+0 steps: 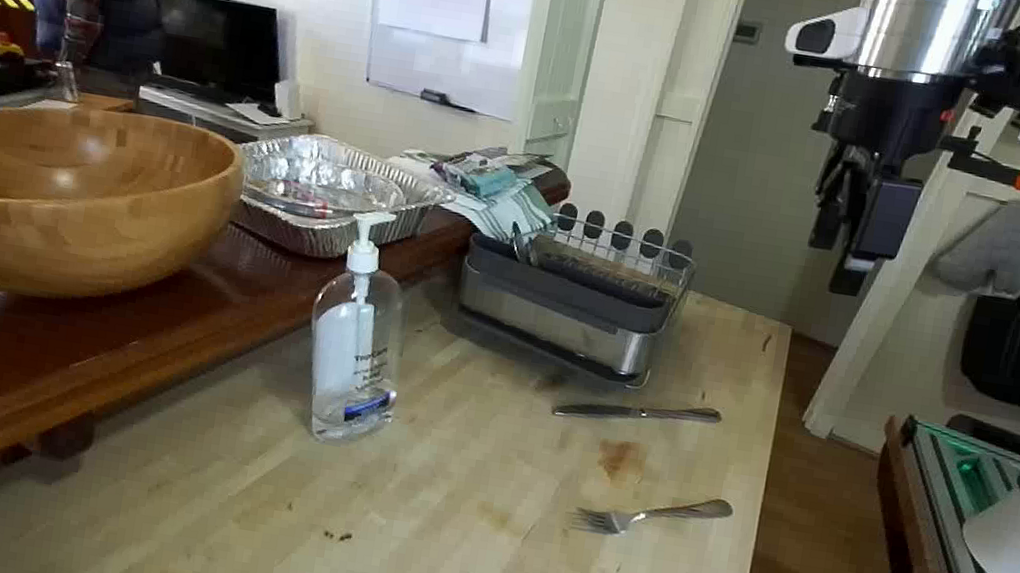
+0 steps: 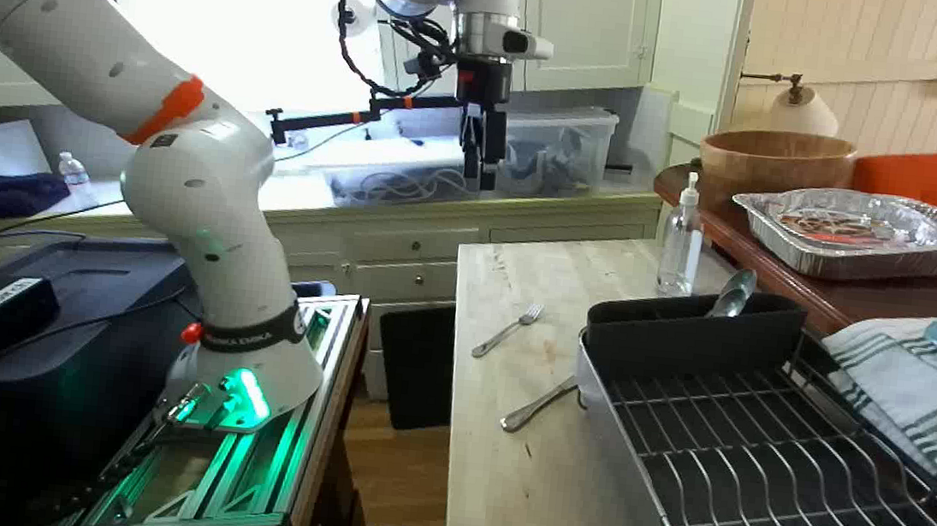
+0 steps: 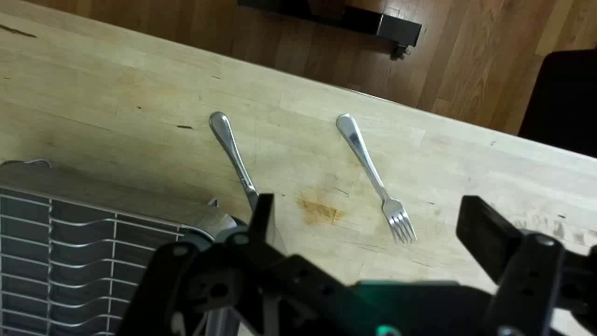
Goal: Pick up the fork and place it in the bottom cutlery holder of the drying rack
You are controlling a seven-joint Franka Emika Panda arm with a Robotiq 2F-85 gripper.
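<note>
A black pincer (image 3: 368, 206) is hanging high, its fingers (image 3: 485, 238) standing wide apart and holding nothing. Well below it, the fork (image 3: 374, 178) is lying on a pale table (image 3: 154, 144); a knife (image 3: 235, 154) is lying between fork and drying rack (image 1: 555, 322), which is standing lower, off to one side of the pincer, a cutlery holder (image 2: 685, 337) sitting at its edge. I am taking the step in hand to be lining up for the pick; the next move is probably calling for coming down and closing across the fork. Lower than the pincer, a band (image 2: 255, 339) on the robot base (image 2: 285, 379) is reading "FRANKA EMIKA"; print on the pump bottle (image 1: 355, 344) is proving too blurred for me to read
</note>
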